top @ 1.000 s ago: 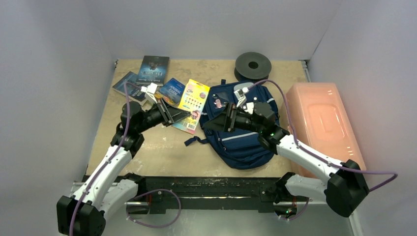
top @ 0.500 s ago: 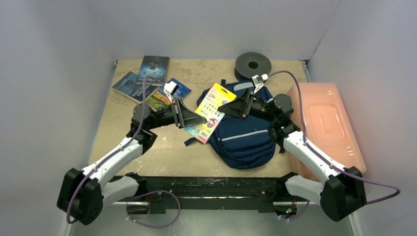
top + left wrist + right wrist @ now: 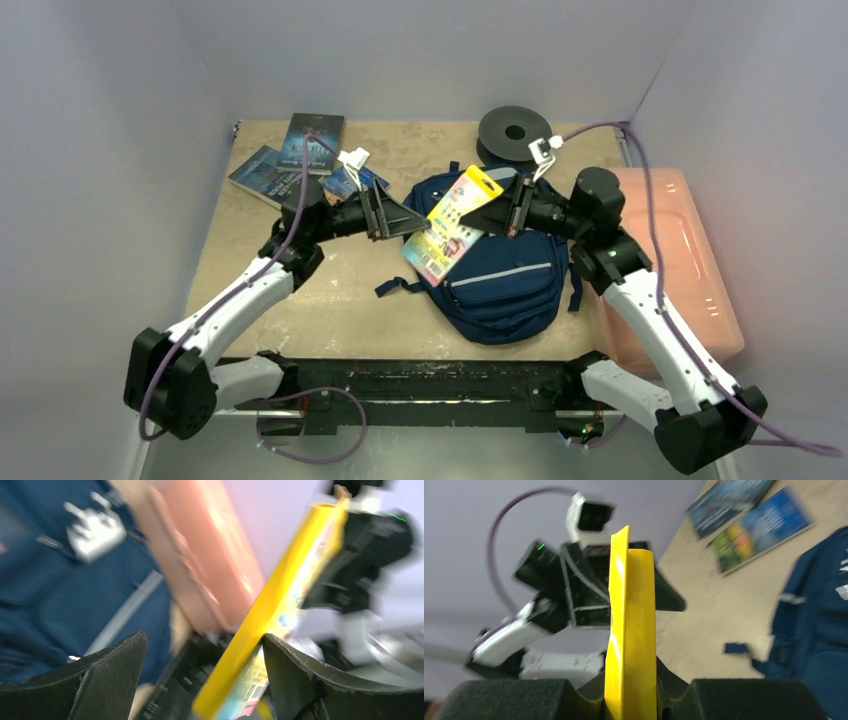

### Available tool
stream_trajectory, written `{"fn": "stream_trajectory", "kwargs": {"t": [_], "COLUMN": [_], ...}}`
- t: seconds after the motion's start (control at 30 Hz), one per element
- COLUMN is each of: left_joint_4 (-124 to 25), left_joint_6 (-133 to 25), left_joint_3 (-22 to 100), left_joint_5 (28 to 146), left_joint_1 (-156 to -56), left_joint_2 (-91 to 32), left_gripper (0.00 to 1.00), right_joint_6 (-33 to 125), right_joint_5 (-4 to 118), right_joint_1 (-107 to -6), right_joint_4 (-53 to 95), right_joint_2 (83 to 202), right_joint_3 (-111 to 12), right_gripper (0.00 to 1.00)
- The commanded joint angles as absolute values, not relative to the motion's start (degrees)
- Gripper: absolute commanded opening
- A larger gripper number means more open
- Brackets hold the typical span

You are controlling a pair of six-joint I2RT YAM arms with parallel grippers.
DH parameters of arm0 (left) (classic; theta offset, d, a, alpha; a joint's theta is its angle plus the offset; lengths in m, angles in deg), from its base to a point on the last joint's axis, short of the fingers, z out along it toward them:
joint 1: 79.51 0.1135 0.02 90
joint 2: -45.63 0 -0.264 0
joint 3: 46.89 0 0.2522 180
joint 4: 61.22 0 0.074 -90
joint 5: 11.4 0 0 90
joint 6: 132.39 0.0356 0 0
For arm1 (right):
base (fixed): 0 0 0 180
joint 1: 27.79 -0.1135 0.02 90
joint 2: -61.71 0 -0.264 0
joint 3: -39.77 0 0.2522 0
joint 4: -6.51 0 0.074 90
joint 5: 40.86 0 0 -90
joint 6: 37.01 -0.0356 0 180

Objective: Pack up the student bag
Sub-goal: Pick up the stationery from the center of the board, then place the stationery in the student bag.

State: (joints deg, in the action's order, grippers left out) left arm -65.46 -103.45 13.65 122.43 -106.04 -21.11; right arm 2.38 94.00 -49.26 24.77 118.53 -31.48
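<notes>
**Right gripper clamped on yellow pack above bag; left gripper released**

Right gripper (image 3: 487, 214): both fingers closed on the top end of a yellow card pack (image 3: 452, 222). In the right wrist view the pack stands edge-on, pinched between the two pads.

Left gripper (image 3: 408, 220): jaws spread wide, holding nothing. In the left wrist view the pack passes through the gap between the fingers, close by the right-hand one. The view is blurred, so contact cannot be told.

The two grippers face each other across the pack, left from the left side and right from the right.

Student bag (image 3: 505, 285): lies flat on the table (image 3: 330, 290), right of centre, front pockets up, with a loose strap trailing off its left side.
- The right gripper hangs over the bag's upper end.
- The left gripper is just beside the bag's upper left edge, over the table.
- The pack is tilted, its lower end reaching past the bag's left edge.

Surroundings:
- Books (image 3: 300, 155) lie at the far left, behind the left gripper.
- A black spool (image 3: 515, 129) sits at the far edge, behind the bag.
- A pink box (image 3: 670, 240) stands to the right of the bag.
</notes>
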Motion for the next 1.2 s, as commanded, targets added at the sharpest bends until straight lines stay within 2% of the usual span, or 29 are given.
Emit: {"fn": "stream_trajectory", "kwargs": {"t": [0.0, 0.07, 0.17, 0.27, 0.37, 0.5, 0.63, 0.77, 0.9, 1.17], "left_joint_4": [-22.3, -29.1, -44.2, -58.6, -64.7, -64.2, -63.2, -60.8, -58.0, -54.7], "left_joint_6": [-75.9, -71.5, -60.6, -50.7, -41.6, -32.4, -31.0, -30.9, -28.9, -29.2], "left_joint_3": [23.8, 19.8, 16.4, 14.1, 16.4, 24.8, 30.2, 33.7, 36.7, 39.6], "left_joint_5": [74.8, 66.6, 61.1, 67.0, 69.0, 64.4, 62.3, 60.2, 58.8, 64.1], "left_joint_1": [-112.1, -118.5, -131.4, -139.5, -144.5, -149.9, -150.4, -150.6, -150.6, -150.7], "left_joint_2": [-14.3, -13.9, -18.6, -26.9, -36.4, -48.9, -55.8, -59.3, -62.4, -65.0], "left_gripper": [0.86, 0.88, 0.89, 0.86, 0.84, 0.86, 0.85, 0.73, 0.7, 0.86], "right_joint_6": [24.1, 27.8, 31.9, 34.8, 36.4, 36.6, 36.7, 36.4, 36.2, 35.4], "right_joint_5": [58.8, 41.2, 25.8, 18.0, 13.0, 11.9, 13.9, 16.6, 18.6, 21.4], "right_joint_1": [-48.4, -48.4, -48.4, -48.4, -48.5, -48.6, -48.6, -48.6, -48.6, -48.6], "right_joint_4": [56.7, 61.3, 63.8, 65.9, 67.3, 67.1, 67.2, 66.8, 66.1, 65.2], "right_joint_2": [111.4, 108.0, 104.7, 102.5, 99.8, 95.5, 93.3, 92.5, 92.2, 91.9], "right_joint_3": [-49.4, -52.1, -54.5, -56.8, -57.8, -58.1, -59.0, -58.6, -57.1, -55.4], "right_gripper": [0.07, 0.08, 0.09, 0.09, 0.08, 0.08, 0.07, 0.07, 0.07, 0.07]}}
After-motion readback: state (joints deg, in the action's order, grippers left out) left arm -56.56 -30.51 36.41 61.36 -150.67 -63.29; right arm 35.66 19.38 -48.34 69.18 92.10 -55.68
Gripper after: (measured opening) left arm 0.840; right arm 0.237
